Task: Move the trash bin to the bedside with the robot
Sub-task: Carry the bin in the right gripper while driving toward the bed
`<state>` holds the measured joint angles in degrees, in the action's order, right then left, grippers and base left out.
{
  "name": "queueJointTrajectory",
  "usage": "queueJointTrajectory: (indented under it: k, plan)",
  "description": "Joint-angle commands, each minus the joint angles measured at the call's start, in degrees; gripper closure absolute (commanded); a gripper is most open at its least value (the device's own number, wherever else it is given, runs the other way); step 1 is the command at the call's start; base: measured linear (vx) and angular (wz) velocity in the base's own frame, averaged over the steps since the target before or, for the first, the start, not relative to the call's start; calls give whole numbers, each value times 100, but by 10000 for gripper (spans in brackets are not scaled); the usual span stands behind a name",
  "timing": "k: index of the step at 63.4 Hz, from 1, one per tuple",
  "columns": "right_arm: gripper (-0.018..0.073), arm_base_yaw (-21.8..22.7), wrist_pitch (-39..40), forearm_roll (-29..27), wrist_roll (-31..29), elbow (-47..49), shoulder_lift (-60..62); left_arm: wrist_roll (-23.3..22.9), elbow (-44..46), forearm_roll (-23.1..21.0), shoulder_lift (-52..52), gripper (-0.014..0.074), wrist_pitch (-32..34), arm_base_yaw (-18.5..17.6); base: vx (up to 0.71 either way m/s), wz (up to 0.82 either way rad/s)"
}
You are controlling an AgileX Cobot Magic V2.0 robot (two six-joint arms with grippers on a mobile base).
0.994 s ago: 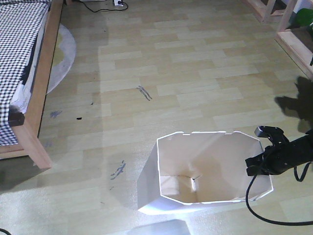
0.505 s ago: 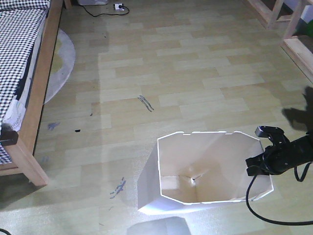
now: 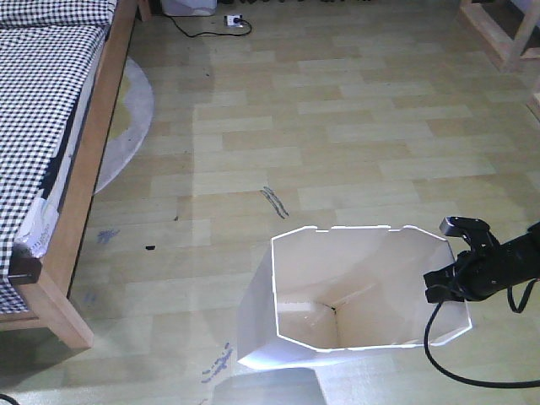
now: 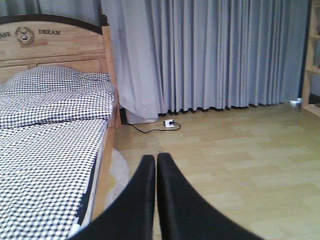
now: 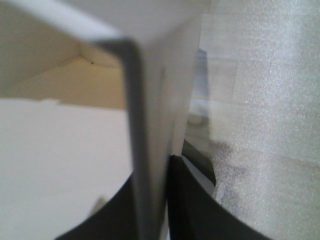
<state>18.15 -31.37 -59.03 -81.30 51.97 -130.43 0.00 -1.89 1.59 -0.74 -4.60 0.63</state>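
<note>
The trash bin (image 3: 253, 325), tall and white with a cream inside, stands low in the front view. My right gripper (image 3: 450, 283) is shut on the bin's right rim. The right wrist view shows the thin bin wall (image 5: 145, 115) pinched between the black fingers of the right gripper (image 5: 152, 200). The bed with checked bedding (image 3: 46, 101) and its wooden side rail (image 3: 94, 169) lie at the left, well apart from the bin. My left gripper (image 4: 152, 165) is shut on nothing and points over the floor beside the bed (image 4: 50, 160).
A round grey rug (image 3: 131, 118) pokes out from under the bed. A power strip with a black cable (image 3: 232, 20) lies by the curtains (image 4: 215, 50). Wooden furniture legs (image 3: 502, 38) stand at the far right. An arm cable (image 3: 456, 371) loops beside the bin.
The floor marks have slid down and right in the view and the bed now reaches further in from the left. The bin and right gripper keep their place in the frame.
</note>
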Motion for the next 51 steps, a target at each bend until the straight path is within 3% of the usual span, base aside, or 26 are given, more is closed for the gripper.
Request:
queueJointTrajectory:
  k: [1, 51]
  plan:
    - [563, 7, -1107, -364, 6, 50, 399, -79, -67, -54, -84, 603, 423, -35, 25, 16]
    - [563, 7, -1107, -364, 6, 50, 399, -79, -67, -54, -84, 603, 423, -35, 26, 8]
